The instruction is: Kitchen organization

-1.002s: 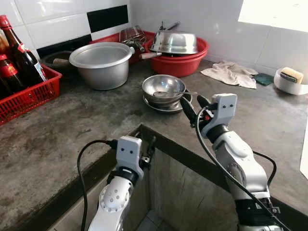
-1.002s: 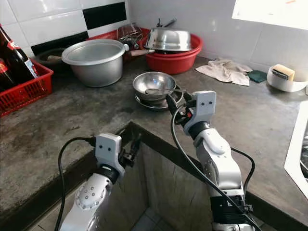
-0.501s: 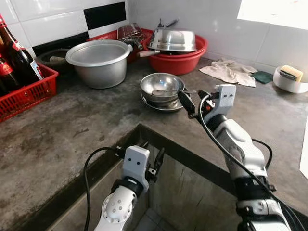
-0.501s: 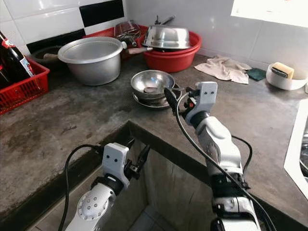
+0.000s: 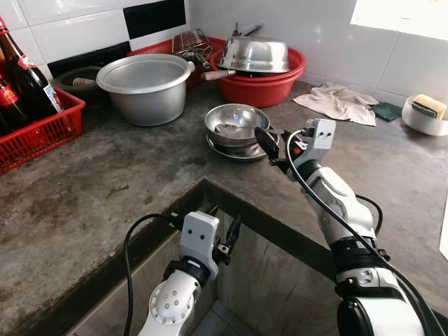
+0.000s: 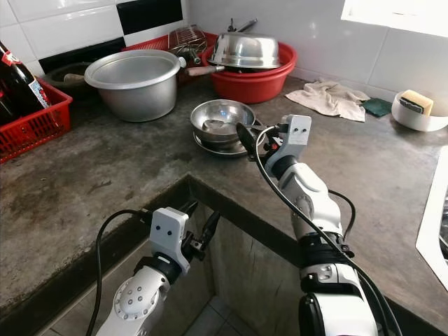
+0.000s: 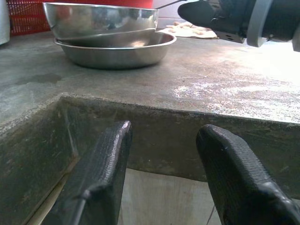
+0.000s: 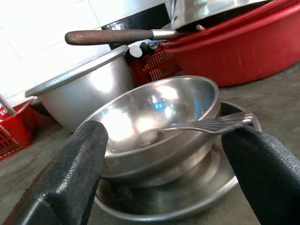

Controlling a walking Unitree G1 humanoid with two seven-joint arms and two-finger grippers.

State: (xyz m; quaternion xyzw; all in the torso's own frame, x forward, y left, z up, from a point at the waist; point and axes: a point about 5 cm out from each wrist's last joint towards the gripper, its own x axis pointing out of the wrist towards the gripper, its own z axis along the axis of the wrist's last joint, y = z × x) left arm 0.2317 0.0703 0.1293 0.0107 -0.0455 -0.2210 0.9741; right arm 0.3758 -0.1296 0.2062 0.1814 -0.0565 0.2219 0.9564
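Left eye view shows a grey concrete counter [image 5: 105, 175] that wraps an inside corner, with white tiled walls behind. Since a second ago the right arm has reached further forward, and the right gripper [image 5: 269, 143] now sits just beside the steel bowl [image 5: 234, 124], fingers spread. The left gripper [image 5: 222, 234], fingers also spread, has sunk lower and hangs below the counter edge, in front of the corner.

The bowl is shiny and round, near the middle of the counter. It sits tilted inside a shallow steel plate [image 5: 241, 152]. A spoon [image 8: 213, 124] rests in the bowl with its handle out over the rim towards the right gripper. In the right wrist view the two black fingers [image 8: 65, 178] frame the bowl, apart from it on both sides.

Behind the bowl stands a large aluminium pot [image 5: 145, 87]. Beside the pot is a red basin [image 5: 269, 87] holding an upturned steel bowl [image 5: 255, 54] and a wooden-handled utensil. A red crate [image 5: 42, 133] with dark bottles [image 5: 28, 77] is at the far left. A crumpled cloth [image 5: 337, 103] lies on the right, and beyond it a white dish [image 5: 420, 120] with a yellow sponge [image 5: 428, 106].
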